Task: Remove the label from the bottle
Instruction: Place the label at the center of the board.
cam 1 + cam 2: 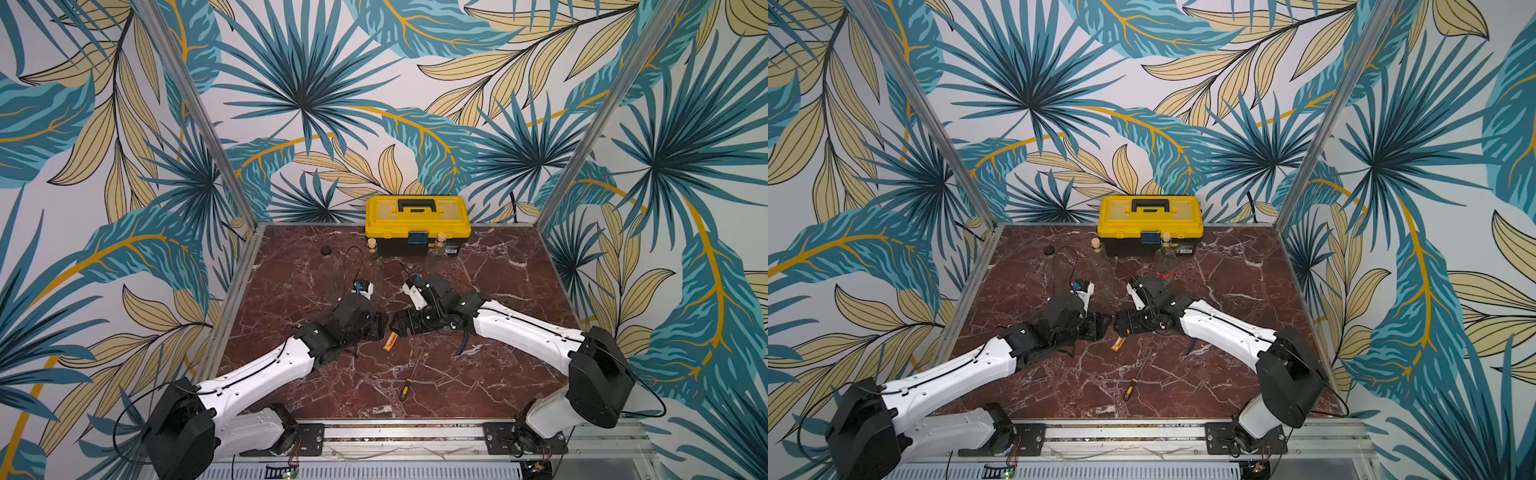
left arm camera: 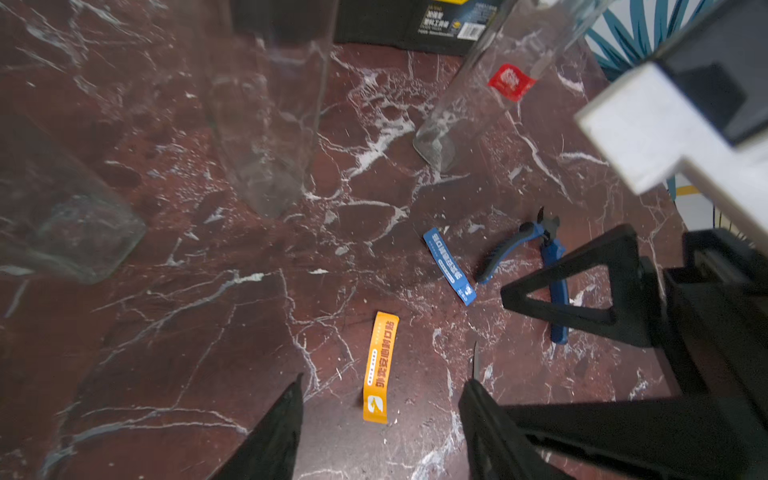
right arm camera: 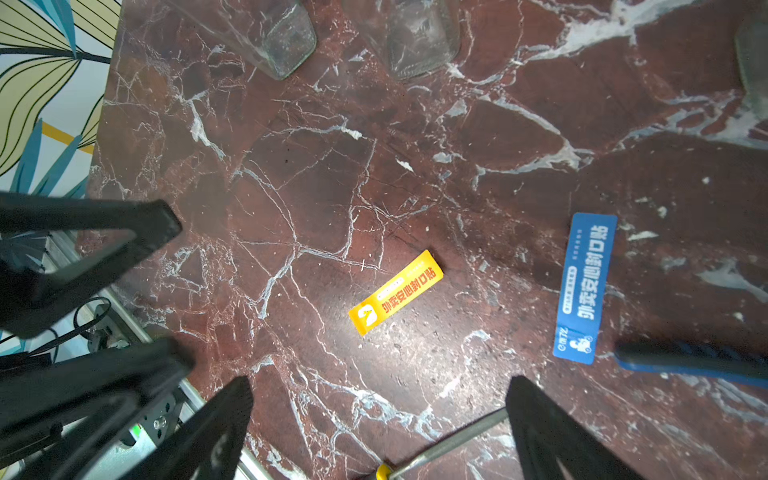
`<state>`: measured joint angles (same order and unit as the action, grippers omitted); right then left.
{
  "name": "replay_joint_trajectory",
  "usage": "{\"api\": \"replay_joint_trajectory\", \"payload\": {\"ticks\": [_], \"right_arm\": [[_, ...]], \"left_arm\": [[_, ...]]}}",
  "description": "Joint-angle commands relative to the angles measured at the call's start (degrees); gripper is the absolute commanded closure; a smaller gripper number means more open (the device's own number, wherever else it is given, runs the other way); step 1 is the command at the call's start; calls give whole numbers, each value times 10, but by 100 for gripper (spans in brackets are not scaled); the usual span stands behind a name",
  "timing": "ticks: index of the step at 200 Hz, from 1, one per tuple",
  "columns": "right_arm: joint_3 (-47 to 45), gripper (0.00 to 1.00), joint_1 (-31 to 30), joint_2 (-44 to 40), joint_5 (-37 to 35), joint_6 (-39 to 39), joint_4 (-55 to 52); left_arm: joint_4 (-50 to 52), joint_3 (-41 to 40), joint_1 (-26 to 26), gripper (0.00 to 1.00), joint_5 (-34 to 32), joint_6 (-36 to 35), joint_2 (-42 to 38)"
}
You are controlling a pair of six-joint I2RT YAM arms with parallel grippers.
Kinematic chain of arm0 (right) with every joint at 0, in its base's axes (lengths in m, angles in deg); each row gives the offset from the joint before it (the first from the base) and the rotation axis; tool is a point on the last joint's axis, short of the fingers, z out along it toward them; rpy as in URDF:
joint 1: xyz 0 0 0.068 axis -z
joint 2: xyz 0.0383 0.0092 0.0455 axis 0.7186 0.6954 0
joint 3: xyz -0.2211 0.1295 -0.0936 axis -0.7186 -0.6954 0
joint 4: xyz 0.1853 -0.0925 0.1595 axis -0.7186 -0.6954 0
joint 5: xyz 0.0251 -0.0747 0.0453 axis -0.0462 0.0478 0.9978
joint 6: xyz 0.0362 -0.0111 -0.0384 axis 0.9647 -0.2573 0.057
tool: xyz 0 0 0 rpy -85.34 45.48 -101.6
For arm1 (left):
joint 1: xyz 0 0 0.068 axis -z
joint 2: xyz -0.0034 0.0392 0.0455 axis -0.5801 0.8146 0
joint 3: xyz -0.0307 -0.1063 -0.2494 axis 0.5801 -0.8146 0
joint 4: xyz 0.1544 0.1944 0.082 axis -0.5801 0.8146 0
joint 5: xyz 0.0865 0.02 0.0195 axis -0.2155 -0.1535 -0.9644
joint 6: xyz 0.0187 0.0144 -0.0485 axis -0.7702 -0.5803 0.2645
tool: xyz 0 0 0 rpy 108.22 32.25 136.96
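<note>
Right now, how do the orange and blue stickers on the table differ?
Orange sticker is orange with red lettering; blue sticker is blue with white lettering. Blue sticker lies next to the blue-handled cutters; orange sticker lies apart from them. Both lie loose on the marble.

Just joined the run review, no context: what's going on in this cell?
Both arms sit low over the middle of the marble table. The left gripper and right gripper are open and empty, with an orange label lying flat on the table by them. A blue label lies beside blue cutters. One clear bottle carries a red label; neither gripper touches a bottle.
</note>
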<state>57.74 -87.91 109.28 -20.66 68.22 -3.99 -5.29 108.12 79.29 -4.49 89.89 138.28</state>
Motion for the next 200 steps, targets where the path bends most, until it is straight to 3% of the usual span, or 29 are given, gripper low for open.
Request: {"api": "replay_joint_trajectory", "payload": {"ticks": [1,51,108,200], "right_arm": [[3,5,3,-35,-21,7,-35],[7,6,44,-101,-89,-2,-105],[30,5,103,-159,-183,-12,-155],[26,1,181,-157,-172,33,-140]], "left_arm": [[-10,-8,2,38,-18,6,-25],[-9,34,2,38,-9,-17,-25],[-9,136,2,36,16,-58,14],[-39,341,2,30,83,-160,178]]}}
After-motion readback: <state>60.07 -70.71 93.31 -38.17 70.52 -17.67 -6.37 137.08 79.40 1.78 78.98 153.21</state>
